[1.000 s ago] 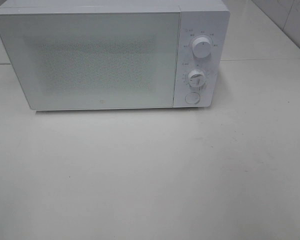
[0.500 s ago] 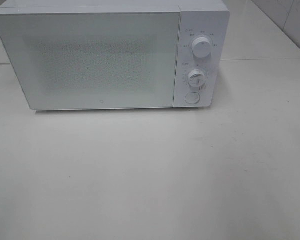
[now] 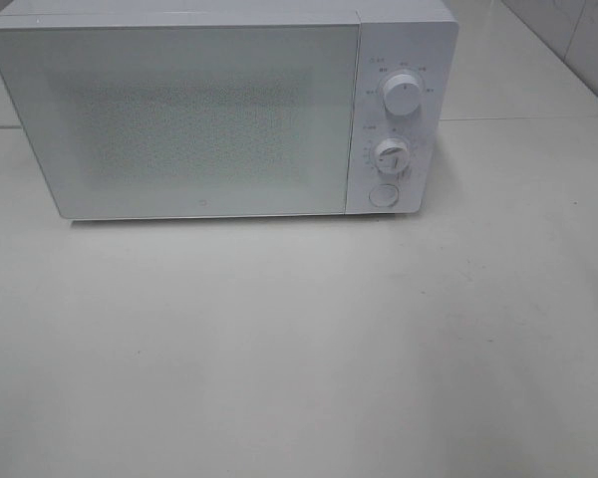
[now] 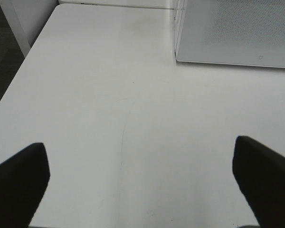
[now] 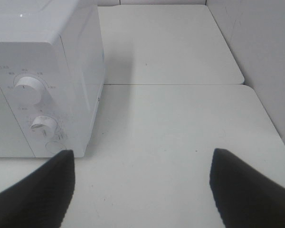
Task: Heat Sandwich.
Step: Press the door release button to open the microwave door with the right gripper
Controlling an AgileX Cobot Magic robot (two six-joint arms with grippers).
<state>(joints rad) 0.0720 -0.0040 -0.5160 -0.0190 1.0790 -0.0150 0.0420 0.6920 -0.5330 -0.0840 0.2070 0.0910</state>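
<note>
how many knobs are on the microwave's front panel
2. The upper knob sits high on the microwave's control panel, right of the door; the lower knob is just beneath it. The flat round button under both is not counted.

Microwave (image 3: 219,110): white box standing upright at the back of the table (image 3: 299,349), front turned to the high camera. Door (image 3: 179,119) shut flush; its speckled window is too cloudy to show anything inside. The panel to the right of the door carries an upper knob (image 3: 403,96), a lower knob (image 3: 391,154) just under it, and a round button (image 3: 383,194) at the bottom; the small markings around the knobs are unreadable.
</note>
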